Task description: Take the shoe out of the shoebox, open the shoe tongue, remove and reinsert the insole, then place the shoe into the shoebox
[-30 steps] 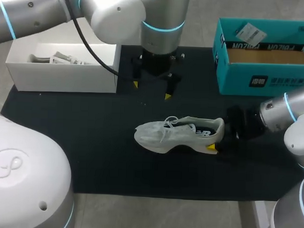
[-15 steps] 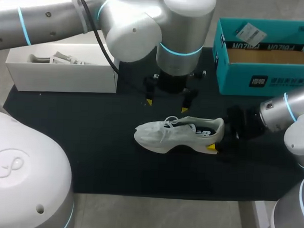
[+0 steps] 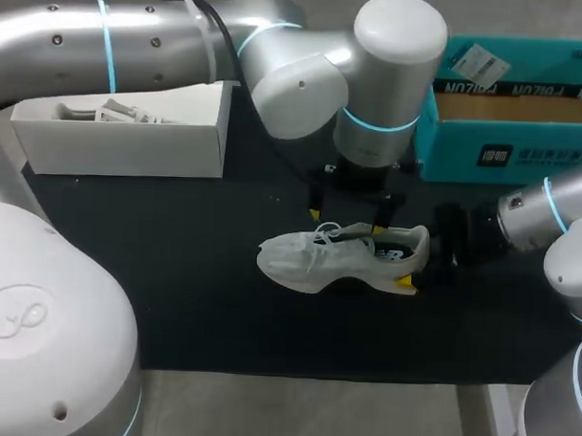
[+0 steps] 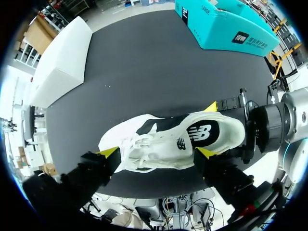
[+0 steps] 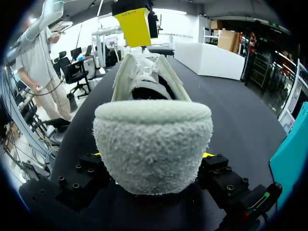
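Far left, white open cardboard box [image 3: 121, 150] with pale packing bits inside, sitting on the black mat-covered tabletop [image 3: 174, 271]. Middle: white mesh running shoe [image 3: 318, 262], out of any box, upright on its sole on the mat, toe to the left, heel to the right, well apart from both boxes. So step one looks done. White laces [image 4: 144, 144] look tied and the tongue lies flat. Dark insole with a white logo [image 4: 202, 132] is seated inside. My read is that tongue opening comes next, with insole out and in and the reboxing left to do. I can't rule out that the insole cycle is already done. Left hand [image 3: 346, 220] hangs right over the lace and collar area, fingers spread wide along the shoe's length, holding nothing; can't tell if the tips touch the upper. The shoe has a thick white sole, soft knit upper and a fuzzy rounded heel cup that stands tall. Right hand [image 5: 151, 155] comes in low from the right and clamps the heel between its two fingers, one on each side, pinning the shoe down. Far right, teal cardboard shoebox [image 3: 523, 150], open, brown floor showing, a paper tag on its back rim, no shoe in it.
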Controlling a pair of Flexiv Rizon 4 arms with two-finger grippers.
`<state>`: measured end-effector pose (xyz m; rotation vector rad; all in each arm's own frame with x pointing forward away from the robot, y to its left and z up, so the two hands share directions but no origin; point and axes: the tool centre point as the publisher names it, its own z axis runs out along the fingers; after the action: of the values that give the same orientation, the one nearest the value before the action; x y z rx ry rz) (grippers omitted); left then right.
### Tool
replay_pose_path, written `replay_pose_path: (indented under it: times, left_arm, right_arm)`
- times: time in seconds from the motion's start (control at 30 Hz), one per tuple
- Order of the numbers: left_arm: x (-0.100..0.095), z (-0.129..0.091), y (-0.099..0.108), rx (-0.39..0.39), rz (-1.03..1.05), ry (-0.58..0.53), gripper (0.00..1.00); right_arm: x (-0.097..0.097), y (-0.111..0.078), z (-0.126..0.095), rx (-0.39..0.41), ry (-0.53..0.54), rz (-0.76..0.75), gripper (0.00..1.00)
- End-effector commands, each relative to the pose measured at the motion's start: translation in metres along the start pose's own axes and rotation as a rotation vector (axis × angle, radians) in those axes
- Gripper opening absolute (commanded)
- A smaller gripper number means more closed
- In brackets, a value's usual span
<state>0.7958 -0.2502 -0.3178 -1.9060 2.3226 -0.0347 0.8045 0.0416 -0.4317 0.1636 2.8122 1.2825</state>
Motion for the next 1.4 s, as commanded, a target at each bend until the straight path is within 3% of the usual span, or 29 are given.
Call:
replay_pose_path:
  times: [0.03, 0.33, 0.57, 0.87, 1.0, 1.17, 1.2, 1.23, 1.27, 1.3, 1.4]
  left_arm:
    - [0.023, 0.015, -0.01, -0.039, 0.013, -0.033, 1.0]
    - [0.029, 0.031, -0.009, -0.042, 0.05, -0.128, 1.0]
    - [0.023, 0.038, -0.007, -0.021, 0.041, -0.188, 1.0]
    - [-0.016, 0.035, -0.003, -0.031, -0.01, -0.291, 1.0]
    - [-0.035, 0.022, -0.002, -0.018, -0.061, -0.284, 1.0]
    - [-0.042, 0.01, -0.003, -0.007, -0.12, -0.256, 1.0]
    - [-0.042, 0.01, -0.002, -0.022, -0.138, -0.244, 0.95]
    - [-0.042, 0.009, -0.002, -0.032, -0.148, -0.23, 0.78]
    - [-0.041, 0.009, -0.002, -0.053, -0.165, -0.221, 0.25]
    - [-0.039, 0.009, -0.001, -0.066, -0.166, -0.213, 0.0]
    - [-0.03, 0.009, 0.003, -0.111, -0.168, -0.173, 0.0]
  right_arm:
    - [-0.001, 0.0, 0.004, 0.003, -0.003, 0.0, 0.0]
    - [-0.001, 0.0, 0.004, 0.003, -0.003, 0.0, 0.0]
    - [-0.001, 0.0, 0.004, 0.003, -0.003, 0.0, 0.0]
    - [-0.001, 0.0, 0.004, 0.003, -0.003, 0.0, 0.0]
    - [-0.001, 0.0, 0.004, 0.003, -0.003, 0.0, 0.0]
    - [-0.001, 0.0, 0.004, 0.003, -0.003, 0.0, 0.0]
    - [-0.001, 0.0, 0.004, 0.003, -0.003, 0.0, 0.0]
    - [-0.001, 0.0, 0.004, 0.003, -0.003, 0.0, 0.0]
    - [-0.001, 0.0, 0.004, 0.003, -0.003, 0.0, 0.0]
    - [-0.001, 0.0, 0.004, 0.003, -0.003, 0.0, 0.0]
    - [-0.001, 0.0, 0.004, 0.003, -0.003, 0.0, 0.0]
